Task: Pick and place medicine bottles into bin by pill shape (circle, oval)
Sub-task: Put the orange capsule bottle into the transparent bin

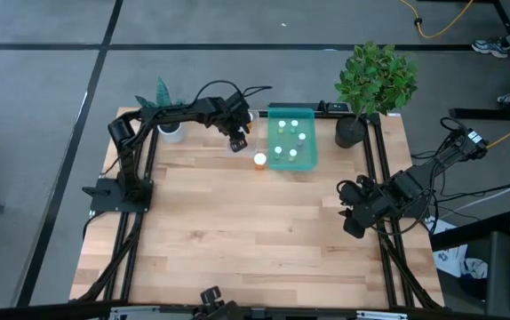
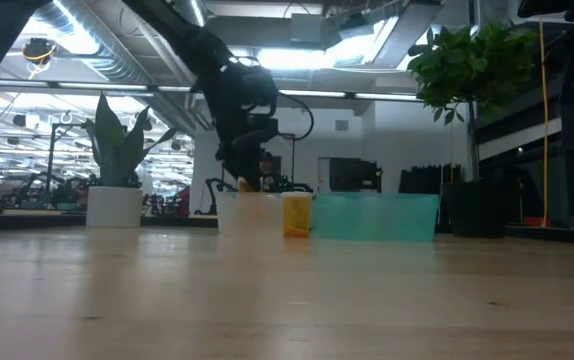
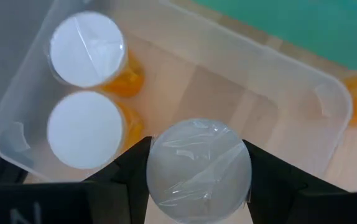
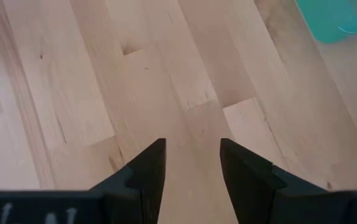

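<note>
My left gripper (image 1: 238,140) hangs over the clear bin (image 3: 278,68) at the table's far side, shut on a white-capped bottle (image 3: 198,171). Two orange bottles with white caps (image 3: 86,50) (image 3: 82,129) stand upright in one end of the clear bin. Another orange bottle (image 1: 259,160) stands on the table between the clear bin and the teal bin (image 1: 291,138), which holds several small pale bottles. My right gripper (image 1: 353,218) is open and empty, well above the table's right side. My left gripper pinches the bottle between its two fingers (image 3: 132,177), one on each side just under the cap's rim (image 3: 157,163). The fingers come from above, pointing down. The bottle is upright, cap up, over the clear bin; whether its base touches the bin's floor cannot be told.
A white pot with a spiky plant (image 1: 168,127) stands at the far left, a dark pot with a leafy plant (image 1: 353,124) at the far right beside the teal bin. Bare wooden tabletop (image 1: 237,231) fills the middle and near side.
</note>
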Robot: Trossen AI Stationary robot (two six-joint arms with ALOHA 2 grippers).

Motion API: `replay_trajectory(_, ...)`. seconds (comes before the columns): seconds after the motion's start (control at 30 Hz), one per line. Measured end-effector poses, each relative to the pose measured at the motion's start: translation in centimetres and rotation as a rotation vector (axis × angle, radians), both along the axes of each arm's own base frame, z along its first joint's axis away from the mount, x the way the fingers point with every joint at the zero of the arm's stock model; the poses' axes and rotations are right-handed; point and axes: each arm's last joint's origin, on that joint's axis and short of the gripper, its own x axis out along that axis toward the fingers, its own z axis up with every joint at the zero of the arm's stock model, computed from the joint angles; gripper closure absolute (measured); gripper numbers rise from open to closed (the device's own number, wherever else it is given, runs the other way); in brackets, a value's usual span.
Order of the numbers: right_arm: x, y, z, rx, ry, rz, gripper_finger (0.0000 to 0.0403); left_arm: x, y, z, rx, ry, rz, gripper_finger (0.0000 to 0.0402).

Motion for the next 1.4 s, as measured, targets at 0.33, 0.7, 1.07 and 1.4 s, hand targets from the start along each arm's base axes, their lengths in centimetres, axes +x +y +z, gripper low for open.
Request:
replay_trajectory(0.33, 0.0, 0.0, 0.0, 0.000, 0.000, 0.000, 0.0249, 0.0, -0.1, -0.5, 0.005, -0.016, 0.008, 0.0178)
replay_trajectory(0.7, 0.0, 0.0, 0.0, 0.000, 0.000, 0.000, 0.0249, 0.0, 0.0, -0.3, 0.003, -0.010, 0.010, 0.0145)
replay_trajectory(1.07, 0.0, 0.0, 0.0, -0.001, 0.000, 0.000, 0.0249, 3.4, -2.4, 6.0, 0.045, -0.115, -0.057, 0.0144)
replay_trajectory(1.4, 0.0, 0.0, 0.0, -0.001, 0.000, 0.000, 0.0249, 6.1, -9.7, 7.0, 0.002, -0.095, -0.235, 0.0144)
